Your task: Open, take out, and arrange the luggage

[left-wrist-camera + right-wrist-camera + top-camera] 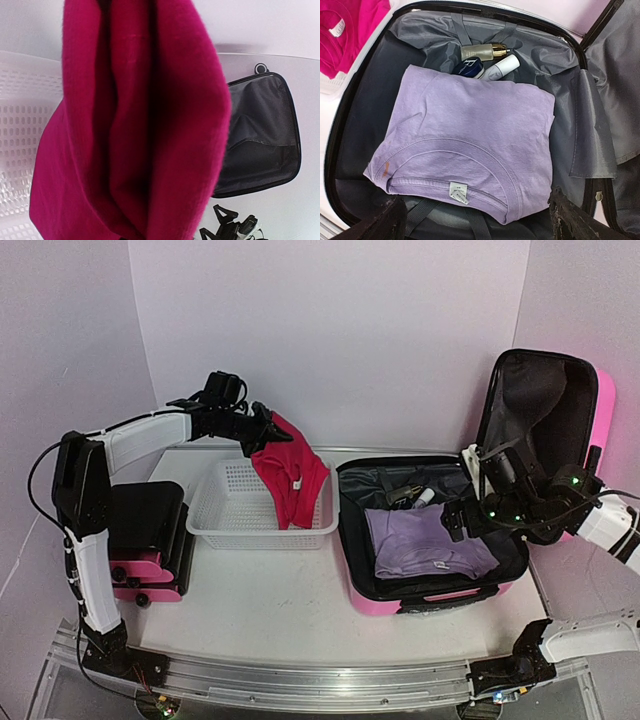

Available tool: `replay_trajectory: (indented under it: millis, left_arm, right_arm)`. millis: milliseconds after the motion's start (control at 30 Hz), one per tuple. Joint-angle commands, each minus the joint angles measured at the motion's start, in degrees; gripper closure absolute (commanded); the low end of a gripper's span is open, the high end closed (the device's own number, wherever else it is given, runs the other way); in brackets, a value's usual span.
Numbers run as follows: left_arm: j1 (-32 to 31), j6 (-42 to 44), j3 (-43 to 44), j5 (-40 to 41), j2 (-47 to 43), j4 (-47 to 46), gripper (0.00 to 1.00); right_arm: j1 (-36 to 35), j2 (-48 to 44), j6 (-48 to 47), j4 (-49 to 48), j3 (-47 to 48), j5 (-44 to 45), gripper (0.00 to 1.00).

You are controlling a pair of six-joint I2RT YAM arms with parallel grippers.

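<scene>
Holding purple shirt point(470, 140), bottles point(485, 52): open luggage point(380, 602); left claw point(262, 430) clamped on pink shirt point(292, 480) over basket point(225, 525); right claw point(458, 518) apart.

- White mesh basket point(225, 515) on the table point(280, 615), left of centre.
- Magenta shirt point(290, 480) hanging in long vertical folds over the basket's right end, small white label showing on the side.
- Lavender shirt point(470, 145) folded flat, collar and white neck label on the near side in the right wrist view.
- Just beyond its far edge, three small containers crowded together: gold-capped bottle point(482, 51), dark blue one point(469, 67), white tube point(500, 67).
- Low black-and-pink wheeled case point(150, 525) just left of the basket.
</scene>
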State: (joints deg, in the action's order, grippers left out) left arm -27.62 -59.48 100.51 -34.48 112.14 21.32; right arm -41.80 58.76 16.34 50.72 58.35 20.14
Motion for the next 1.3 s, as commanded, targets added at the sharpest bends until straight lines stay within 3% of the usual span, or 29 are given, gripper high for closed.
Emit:
replay_trajectory:
  millis: [0,233,500,1033,1200,1267]
  left_arm:
    - [-2.46,-5.79,-0.80,3.67,-6.99,-7.47,1.00]
    - [-5.39,-12.23,-1.20,7.93,-8.04,-9.27,1.00]
    - [-5.55,-12.90,-2.91,5.11,-2.87,-12.13,1.00]
    - [-0.63,-4.98,-12.04,0.30,-2.28,-13.77,1.00]
    - [1.80,0.46,-16.43,-1.07,-3.71,-13.38,1.00]
    - [3.42,4.78,-17.46,0.51,-4.57,-8.71,1.00]
  right_arm:
    - [0.06,-1.30,0.21,-2.10,0.62,-0.10,0.02]
    - [0.05,-0.39,-0.02,-2.41,0.90,-0.96,0.02]
    - [0.05,-1.10,0.07,-2.64,0.77,-1.24,0.02]
    - [0.08,-0.68,0.12,-2.47,0.88,-1.07,0.02]
    - [0.06,-0.54,0.09,-2.47,1.02,-1.09,0.02]
    - [0.05,-0.45,0.17,-2.47,0.98,-1.22,0.02]
